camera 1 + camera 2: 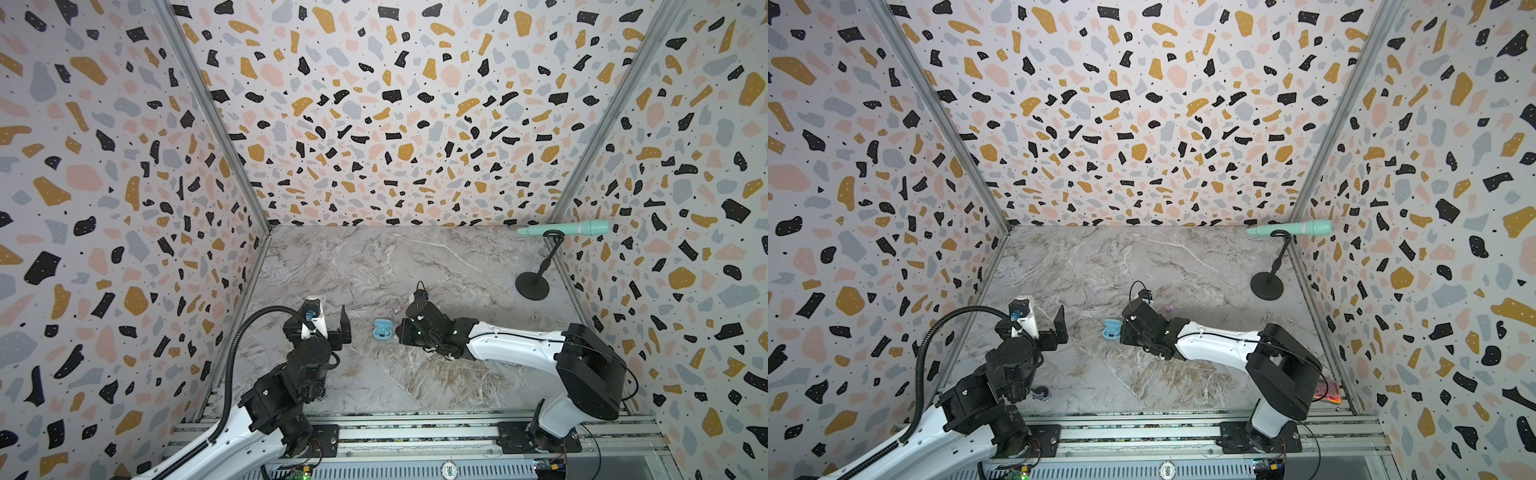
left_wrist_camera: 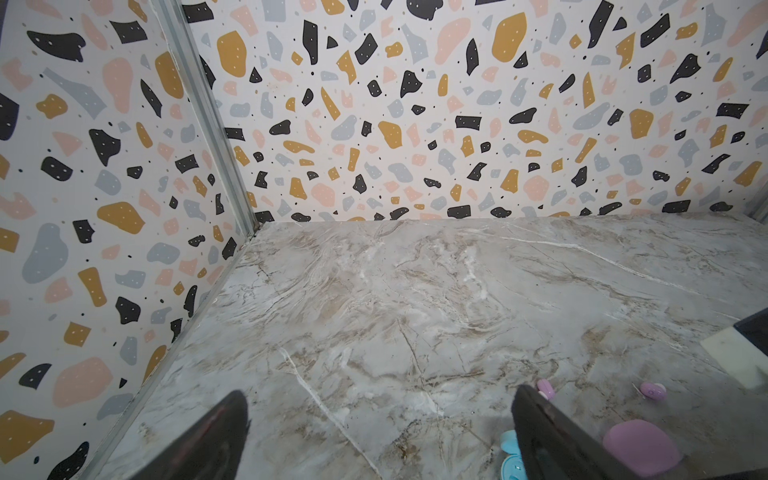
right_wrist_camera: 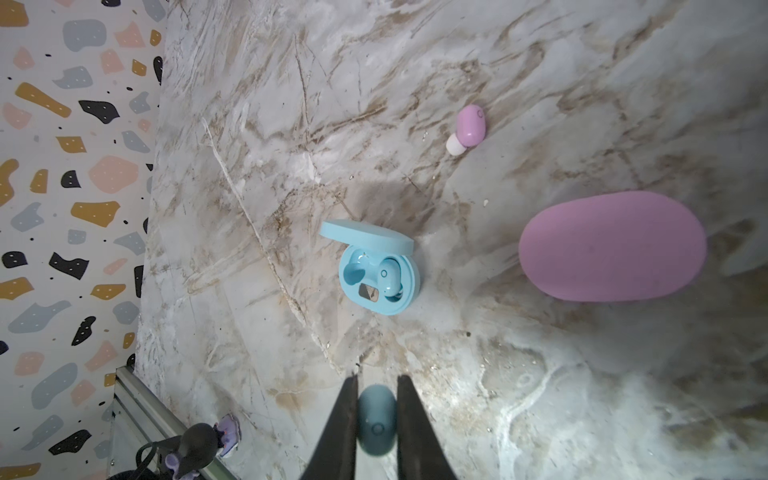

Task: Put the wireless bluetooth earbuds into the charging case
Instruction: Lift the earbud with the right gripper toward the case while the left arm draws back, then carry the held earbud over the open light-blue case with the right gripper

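Observation:
In the right wrist view my right gripper (image 3: 377, 380) is shut on a pale blue earbud (image 3: 377, 419), held above the marble table. Ahead of it lies the blue charging case (image 3: 378, 270), lid open, with another blue earbud (image 3: 390, 276) seated in one slot. A pink earbud (image 3: 467, 129) lies loose beyond it, and a closed pink case (image 3: 611, 245) sits to the side. In both top views the blue case (image 1: 381, 328) (image 1: 1112, 329) is just left of my right gripper (image 1: 400, 331). My left gripper (image 2: 380, 415) is open and empty, left of the blue case (image 2: 511, 453). Two pink earbuds (image 2: 544, 387) (image 2: 652, 390) show past its finger.
A mint microphone (image 1: 565, 228) on a black stand (image 1: 532, 286) occupies the back right corner. A small purple and grey figure (image 1: 1040, 392) lies at the front left by my left arm. A red patterned item (image 1: 1327, 390) sits at the front right edge. Patterned walls enclose three sides.

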### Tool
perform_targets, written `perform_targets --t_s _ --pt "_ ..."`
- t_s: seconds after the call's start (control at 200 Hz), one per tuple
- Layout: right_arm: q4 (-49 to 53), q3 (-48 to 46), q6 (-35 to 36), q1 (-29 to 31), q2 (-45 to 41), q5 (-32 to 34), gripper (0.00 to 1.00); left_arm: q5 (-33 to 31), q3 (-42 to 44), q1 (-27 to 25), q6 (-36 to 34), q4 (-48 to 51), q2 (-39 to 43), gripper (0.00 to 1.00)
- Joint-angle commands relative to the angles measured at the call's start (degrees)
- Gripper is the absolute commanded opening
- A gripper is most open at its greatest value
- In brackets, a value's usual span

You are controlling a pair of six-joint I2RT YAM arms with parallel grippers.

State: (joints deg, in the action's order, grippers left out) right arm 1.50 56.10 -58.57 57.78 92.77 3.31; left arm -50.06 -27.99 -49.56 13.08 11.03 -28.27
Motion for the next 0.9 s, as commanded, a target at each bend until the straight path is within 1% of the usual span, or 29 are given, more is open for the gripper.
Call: perform_targets --t_s 0.0,0.325,0.896 --pt "1.6 2.7 1.0 0.4 0.7 1.2 0.18 -0.2 1.0 0.1 -1.0 -3.1 1.2 1.00" --pt "1.5 5.4 1.1 0.8 3.4 1.0 0.18 0.4 1.3 0.3 -1.2 -3.6 1.8 1.00" --pt "2.5 10.7 0.9 1.2 8.8 2.7 0.18 1.5 1.5 0.4 -1.3 -3.9 2.1 1.00"
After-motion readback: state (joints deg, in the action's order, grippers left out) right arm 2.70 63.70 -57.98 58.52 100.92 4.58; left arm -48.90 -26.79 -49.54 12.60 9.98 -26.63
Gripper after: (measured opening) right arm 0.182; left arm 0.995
